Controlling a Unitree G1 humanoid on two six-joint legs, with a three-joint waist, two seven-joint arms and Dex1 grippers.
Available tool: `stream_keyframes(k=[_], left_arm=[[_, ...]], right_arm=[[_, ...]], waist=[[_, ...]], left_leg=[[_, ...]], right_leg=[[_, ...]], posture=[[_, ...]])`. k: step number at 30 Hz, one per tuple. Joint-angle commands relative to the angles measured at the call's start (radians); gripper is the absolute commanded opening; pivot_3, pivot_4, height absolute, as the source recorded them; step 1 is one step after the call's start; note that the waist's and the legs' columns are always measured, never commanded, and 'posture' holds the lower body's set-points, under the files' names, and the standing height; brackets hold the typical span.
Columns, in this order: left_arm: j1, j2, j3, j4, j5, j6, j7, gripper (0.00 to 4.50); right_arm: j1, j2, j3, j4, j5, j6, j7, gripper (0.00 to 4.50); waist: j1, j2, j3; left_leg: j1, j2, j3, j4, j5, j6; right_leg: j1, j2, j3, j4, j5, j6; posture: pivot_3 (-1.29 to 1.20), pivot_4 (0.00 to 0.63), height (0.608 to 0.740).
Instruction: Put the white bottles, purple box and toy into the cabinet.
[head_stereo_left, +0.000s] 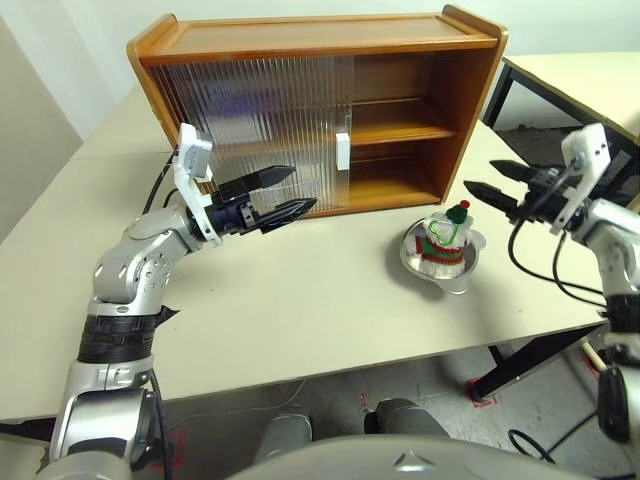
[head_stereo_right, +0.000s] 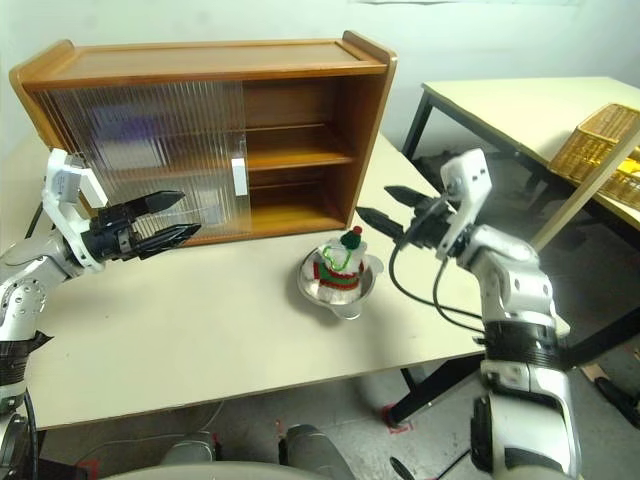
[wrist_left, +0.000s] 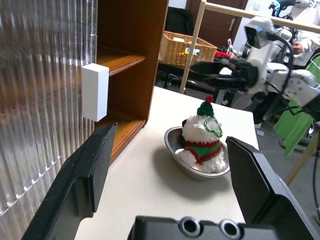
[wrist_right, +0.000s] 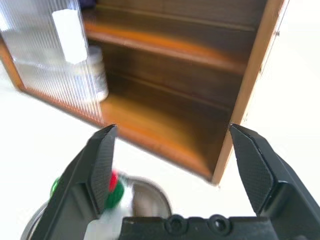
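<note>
red-white plush toy (head_stereo_left: 443, 240), green cap, in bowl (head_stereo_left: 414, 262)

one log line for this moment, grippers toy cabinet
left gripper: open, empty, near cabinet door | right gripper: open, empty, beside toy | toy: in metal bowl on table, outside cabinet

A white bottle (wrist_right: 95, 75) sits half hidden behind the cabinet's (wrist_right: 250, 100) ribbed door panel (wrist_right: 45, 60); the toy (wrist_right: 112, 187) is blurred behind a pincer finger.
</note>
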Motion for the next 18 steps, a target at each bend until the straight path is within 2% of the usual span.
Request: stream_keyframes(k=[1,9,18], left_arm=[[-0.009,0.002,-0.006,0.011,0.01,-0.004,-0.01,4.5],[-0.008,0.0,-0.005,0.012,0.014,-0.003,-0.014,4.5],[-0.005,0.007,0.003,0.009,0.015,0.0,-0.014,4.5]], right_arm=[[0.083,-0.008,-0.026,-0.094,0.05,0.041,0.002,4.45],[0.229,0.017,-0.008,-0.177,0.069,0.04,-0.006,4.45],[0.276,0.055,0.02,-0.182,0.063,0.031,0.0,4.45]], waist=[[-0.003,0.0,0.0],[-0.015,0.0,0.0],[-0.015,0.0,0.0]], left_leg=[[0.0,0.0,0.0,0.0,0.0,0.0],[0.0,0.0,-0.001,-0.001,-0.001,-0.001],[-0.001,0.0,-0.001,-0.003,-0.001,-0.002]], right_leg=[[0.0,0.0,0.0,0.0,0.0,0.0],[0.001,0.0,0.0,-0.001,-0.002,0.001],[0.0,0.0,0.0,-0.001,-0.005,0.0]], posture=[[-0.13,0.0,0.74],[-0.12,0.0,0.74],[-0.11,0.0,0.74]])
